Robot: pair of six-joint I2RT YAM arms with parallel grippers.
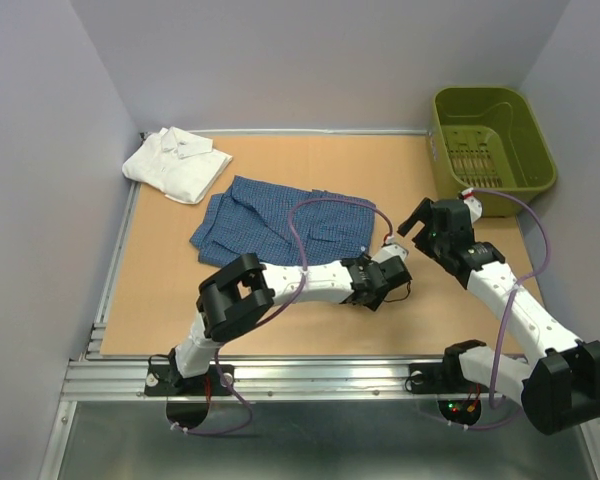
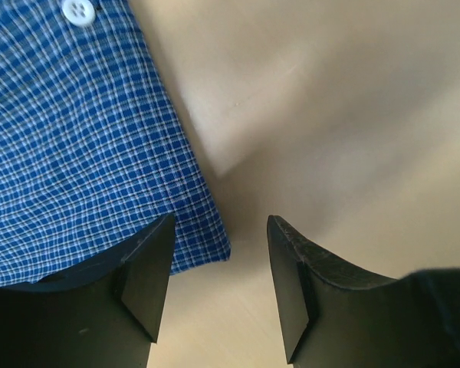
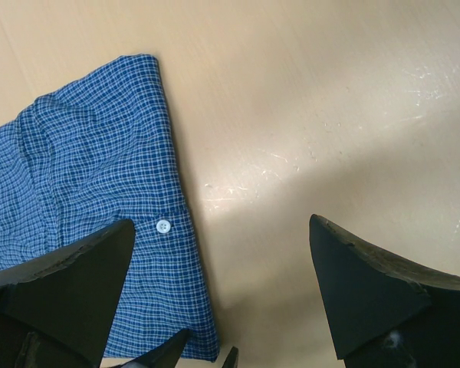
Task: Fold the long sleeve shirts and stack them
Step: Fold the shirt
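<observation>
Since L jaws stand apart w/ only the blue check shirt (image 2: 84,153)'s corner between them, one tip over cloth, other over bare counter (image 2: 353,115), closing here prob pinches a thin hem & slips, or a pull drags the whole fold askew. R jaws gape wide above same edge, empty. Shirt lies mid-counter; white shirt (image 1: 175,165) sits folded at far-left corner.

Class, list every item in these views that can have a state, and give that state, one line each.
Dark blue checked cloth shirt: lying flat on the tan table, partly folded, not stacked.
Plain white cloth shirt: folded, collar up, at the table's far left corner.
Olive-green plastic basket: upright, no shirt inside.
Left gripper: open, at the blue shirt's corner.
Right gripper: open wide, above the blue shirt's edge.
</observation>
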